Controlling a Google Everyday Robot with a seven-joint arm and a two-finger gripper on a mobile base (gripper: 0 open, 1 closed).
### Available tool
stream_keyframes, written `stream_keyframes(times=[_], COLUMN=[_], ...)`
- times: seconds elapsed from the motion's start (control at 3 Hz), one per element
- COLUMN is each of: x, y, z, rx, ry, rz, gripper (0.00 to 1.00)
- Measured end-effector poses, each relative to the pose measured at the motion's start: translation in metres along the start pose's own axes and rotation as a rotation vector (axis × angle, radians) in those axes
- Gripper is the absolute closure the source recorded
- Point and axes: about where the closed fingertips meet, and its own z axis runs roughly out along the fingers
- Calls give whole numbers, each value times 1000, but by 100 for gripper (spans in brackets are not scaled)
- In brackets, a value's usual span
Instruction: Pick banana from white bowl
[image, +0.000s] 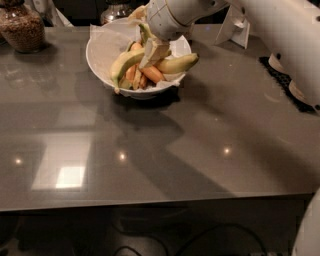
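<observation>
The white bowl (106, 56) with its crinkled paper liner stands at the back of the grey table. In it lie a yellow-green banana (125, 62), a second banana (177, 64) over the right rim, and several orange carrots (150, 75). My gripper (154, 50) reaches down from the upper right into the middle of the bowl, its pale fingers right over the bananas and touching the pile. The white arm covers the bowl's far rim.
A glass jar of brown nuts (21, 26) stands at the back left. A white card stand (239, 29) is at the back right. A black mat (287, 82) lies at the right edge, partly behind my arm. The table's front edge runs across the lower view.
</observation>
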Motion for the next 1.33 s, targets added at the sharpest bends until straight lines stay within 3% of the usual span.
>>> stream_keyframes(times=[0.33, 0.67, 1.33], x=[6, 11, 20], y=[2, 1, 3], z=[15, 26, 46], rx=[-21, -36, -86], ry=[-5, -7, -6], rz=[-10, -19, -28], gripper=[53, 56, 49])
